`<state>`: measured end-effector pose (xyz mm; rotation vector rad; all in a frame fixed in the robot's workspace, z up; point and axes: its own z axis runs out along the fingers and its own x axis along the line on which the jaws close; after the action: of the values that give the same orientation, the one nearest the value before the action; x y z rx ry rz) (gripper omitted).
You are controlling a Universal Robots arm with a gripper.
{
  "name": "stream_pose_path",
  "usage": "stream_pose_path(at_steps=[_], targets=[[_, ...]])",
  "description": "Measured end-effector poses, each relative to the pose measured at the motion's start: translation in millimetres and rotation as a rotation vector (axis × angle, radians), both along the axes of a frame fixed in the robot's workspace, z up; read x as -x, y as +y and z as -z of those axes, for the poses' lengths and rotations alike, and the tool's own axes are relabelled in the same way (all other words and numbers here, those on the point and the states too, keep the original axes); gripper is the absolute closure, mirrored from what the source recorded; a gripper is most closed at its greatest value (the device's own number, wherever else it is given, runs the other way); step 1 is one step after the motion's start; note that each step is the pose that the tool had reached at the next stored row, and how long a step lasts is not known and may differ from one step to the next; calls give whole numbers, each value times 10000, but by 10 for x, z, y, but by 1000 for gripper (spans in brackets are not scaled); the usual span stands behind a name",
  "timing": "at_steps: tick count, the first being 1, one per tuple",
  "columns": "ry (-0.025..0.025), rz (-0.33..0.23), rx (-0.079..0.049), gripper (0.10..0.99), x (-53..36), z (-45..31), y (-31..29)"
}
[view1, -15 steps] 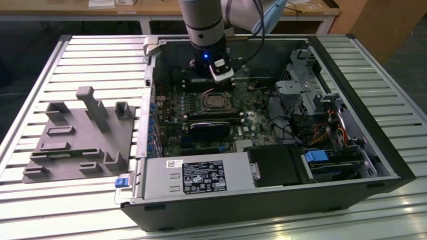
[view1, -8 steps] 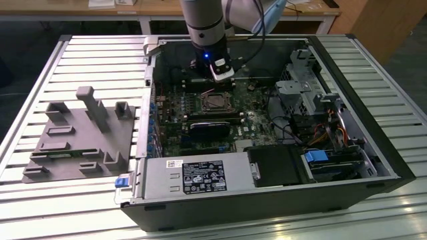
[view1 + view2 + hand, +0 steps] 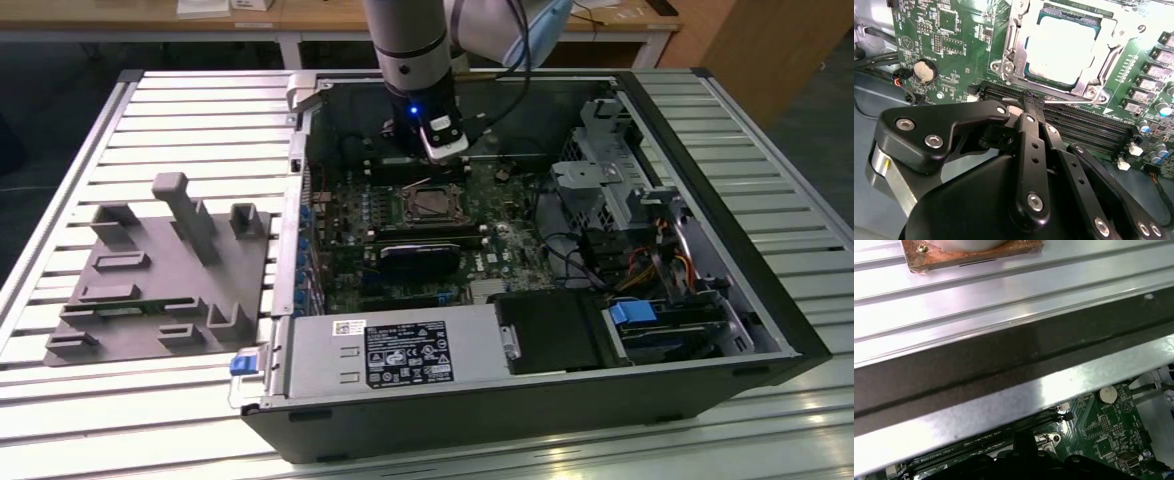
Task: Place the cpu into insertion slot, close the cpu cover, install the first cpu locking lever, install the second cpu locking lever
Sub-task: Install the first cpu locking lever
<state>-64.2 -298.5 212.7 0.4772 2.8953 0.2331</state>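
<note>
Claw state: your claw [image 3: 1029, 102] has its fingertips drawn together with nothing visible between them; it carries no part.
Claw position: it hangs low inside the open computer case [image 3: 747, 300], tips over the long black memory slots [image 3: 1089, 125].
Chip: the cpu [image 3: 1061, 50] lies flat in the insertion slot [image 3: 430, 203], just beyond the tips, on the far side of the memory slots.
Cover: the cpu cover [image 3: 1105, 57] appears to lie down around the chip, its window framing the grey top.
Levers: I cannot tell from these views whether either of the locking levers is latched.
Step in hand: judged to be the lever work; placing and covering look done.
What the lever work calls for: you need a narrow, exact approach to the frame's edge, with the tips off the chip top and off the green circuit board [image 3: 954, 40] beside it.
Risk: a slip there could scrape board components.
</note>
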Motion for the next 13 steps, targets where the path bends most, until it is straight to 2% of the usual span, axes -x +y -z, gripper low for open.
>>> stream_pose_path(at_steps=[4, 9, 13], targets=[[-1, 2, 4, 984, 0, 1, 1], [-1, 7, 7, 984, 0, 9, 50], [0, 163, 15, 984, 0, 20, 52]])
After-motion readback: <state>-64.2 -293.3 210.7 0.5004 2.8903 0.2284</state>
